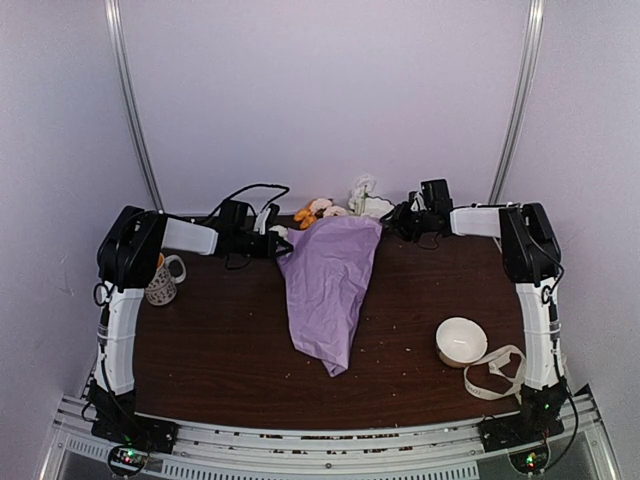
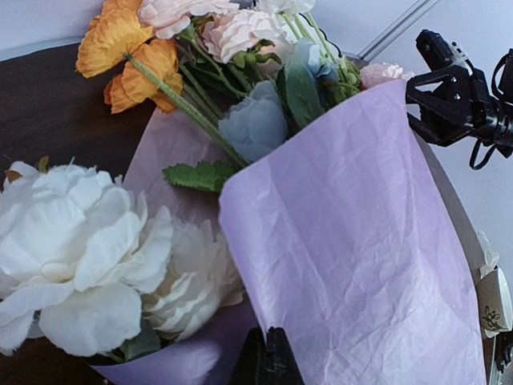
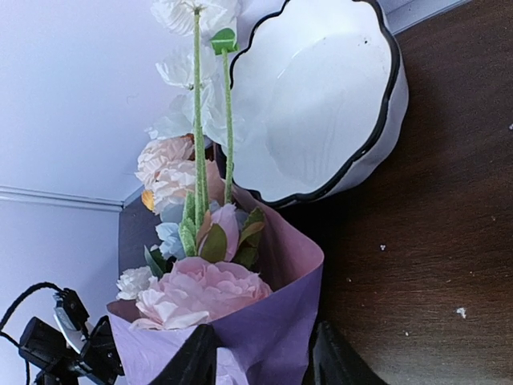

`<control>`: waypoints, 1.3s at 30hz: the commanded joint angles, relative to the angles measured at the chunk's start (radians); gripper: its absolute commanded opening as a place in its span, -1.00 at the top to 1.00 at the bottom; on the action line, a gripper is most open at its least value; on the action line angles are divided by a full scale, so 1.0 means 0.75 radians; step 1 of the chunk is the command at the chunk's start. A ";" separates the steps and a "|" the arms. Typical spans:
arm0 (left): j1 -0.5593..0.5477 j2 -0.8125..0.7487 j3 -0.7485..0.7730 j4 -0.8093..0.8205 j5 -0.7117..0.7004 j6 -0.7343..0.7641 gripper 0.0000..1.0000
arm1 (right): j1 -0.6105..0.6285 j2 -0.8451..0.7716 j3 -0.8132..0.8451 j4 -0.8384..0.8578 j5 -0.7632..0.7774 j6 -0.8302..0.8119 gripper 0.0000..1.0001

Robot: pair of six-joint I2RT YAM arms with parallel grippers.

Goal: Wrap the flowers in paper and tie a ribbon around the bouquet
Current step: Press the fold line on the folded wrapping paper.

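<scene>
Crinkled lilac paper [image 2: 361, 241] cones around leafy flowers [image 2: 80, 249].

The flowers [image 2: 96, 241] lose most of their stems inside the paper [image 2: 361, 241]. The picture edge crops the left pincer [image 2: 268, 341] and right pincer [image 3: 263, 341]. The mug [image 1: 162, 288] sits half behind the left arm [image 1: 130, 250].

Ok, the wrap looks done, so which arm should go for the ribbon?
Right. The ribbon lies by the right arm's base, and the right hand is open. The left hand looks shut on the paper; letting go might loosen the wrap.
</scene>
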 commanded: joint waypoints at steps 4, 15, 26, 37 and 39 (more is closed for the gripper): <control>0.018 0.038 0.052 0.010 0.011 -0.004 1.00 | 0.028 -0.038 -0.089 0.071 -0.050 -0.003 -0.08; 0.017 0.028 0.036 0.015 -0.009 -0.006 1.00 | 0.045 -0.012 -0.055 0.046 0.086 0.025 0.78; 0.017 0.028 0.035 0.020 -0.011 -0.006 1.00 | 0.037 -0.040 -0.079 0.063 0.207 0.047 0.96; 0.018 0.042 0.054 0.006 0.012 -0.004 1.00 | 0.098 -0.225 -0.246 -0.041 0.049 -0.193 -0.26; 0.017 0.039 0.048 0.012 0.011 -0.002 1.00 | 0.111 -0.295 -0.389 0.064 -0.004 -0.172 -0.55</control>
